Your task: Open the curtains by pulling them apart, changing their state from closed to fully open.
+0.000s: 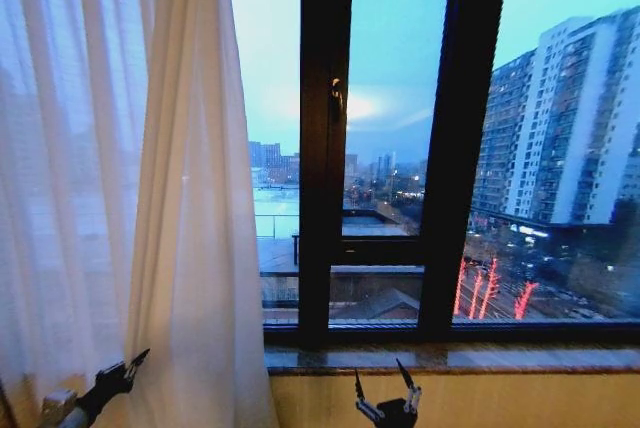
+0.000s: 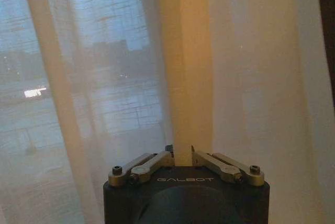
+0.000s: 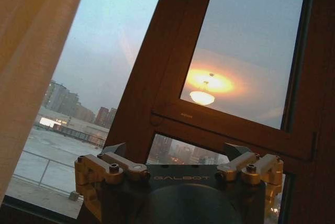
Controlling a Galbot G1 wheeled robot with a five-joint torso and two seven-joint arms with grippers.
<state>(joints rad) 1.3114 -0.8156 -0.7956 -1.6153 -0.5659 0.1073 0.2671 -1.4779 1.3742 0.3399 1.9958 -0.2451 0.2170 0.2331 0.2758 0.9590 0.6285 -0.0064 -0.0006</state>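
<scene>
The sheer white curtain [image 1: 190, 198] hangs in vertical folds over the left part of the window, its edge reaching about the first dark window post. My left gripper [image 1: 135, 358] is low at the curtain's bottom left. In the left wrist view the left gripper [image 2: 181, 152] is shut on a narrow fold of the curtain [image 2: 251, 77], the fabric rising straight up from between the fingers. Below the window sill, my right gripper [image 1: 380, 373] stands open and holds nothing. In the right wrist view the right gripper [image 3: 177, 150] faces bare glass, with the curtain [image 3: 31, 51] off to one side.
A dark window frame [image 1: 325, 168] with a handle [image 1: 337, 98] divides the uncovered glass. A stone sill [image 1: 450, 356] runs below it, over a yellowish wall [image 1: 520, 398]. City buildings show outside. A lamp's reflection [image 3: 204, 90] shows on the pane.
</scene>
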